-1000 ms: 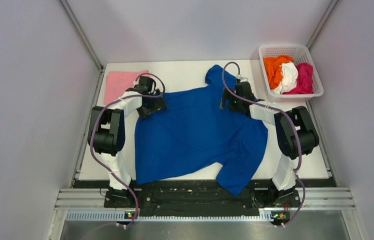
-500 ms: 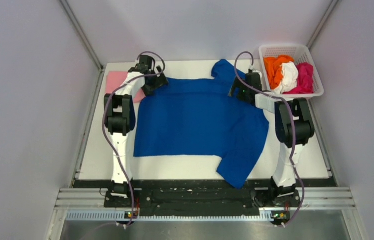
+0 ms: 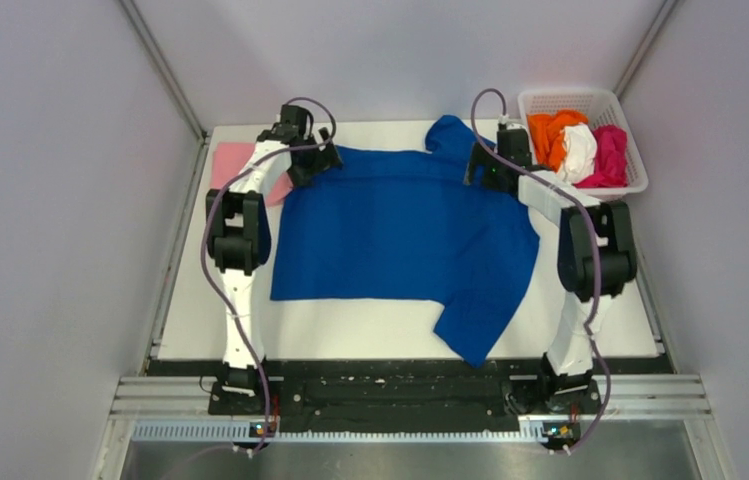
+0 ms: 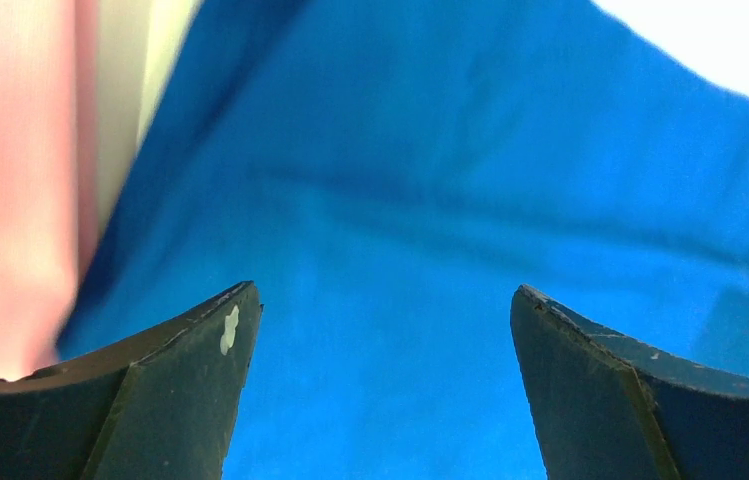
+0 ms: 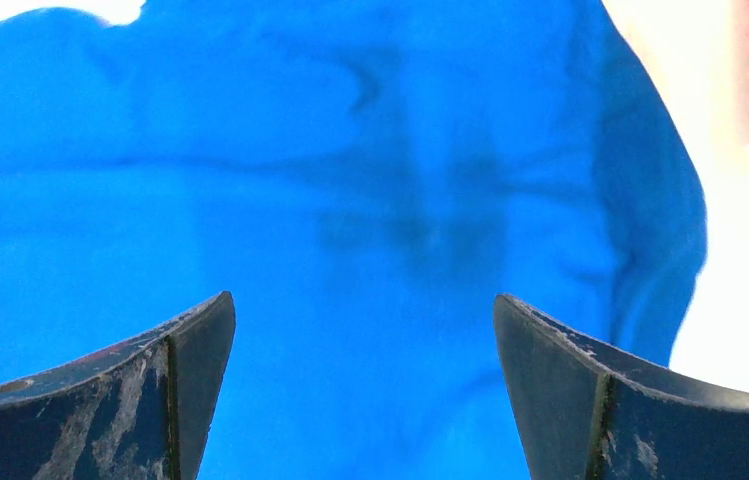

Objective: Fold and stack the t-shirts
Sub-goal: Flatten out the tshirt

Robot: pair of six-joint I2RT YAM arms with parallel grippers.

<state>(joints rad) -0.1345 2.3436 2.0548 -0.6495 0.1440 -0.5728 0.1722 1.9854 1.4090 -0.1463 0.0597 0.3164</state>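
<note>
The royal-blue t-shirt (image 3: 400, 230) lies spread flat on the white table, plain side up, with no print showing. One sleeve points to the near right and one to the far middle. My left gripper (image 3: 307, 166) is over its far left corner and my right gripper (image 3: 480, 170) over its far right part. In the wrist views both the left gripper (image 4: 380, 295) and the right gripper (image 5: 362, 300) have their jaws wide apart over blue cloth (image 4: 430, 200) (image 5: 300, 200). The folded light pink t-shirt (image 3: 233, 165) lies at the far left, partly behind the left arm, and shows in the left wrist view (image 4: 10, 200).
A white lattice basket (image 3: 540, 100) stands at the far right corner and holds the orange t-shirt (image 3: 550, 135), the white t-shirt (image 3: 580, 150) and the magenta t-shirt (image 3: 610, 155). Grey walls close in both sides. A bare strip of table (image 3: 350, 335) runs along the near edge.
Both arms have reached toward the far edge and the blue shirt has slid that way with them.
</note>
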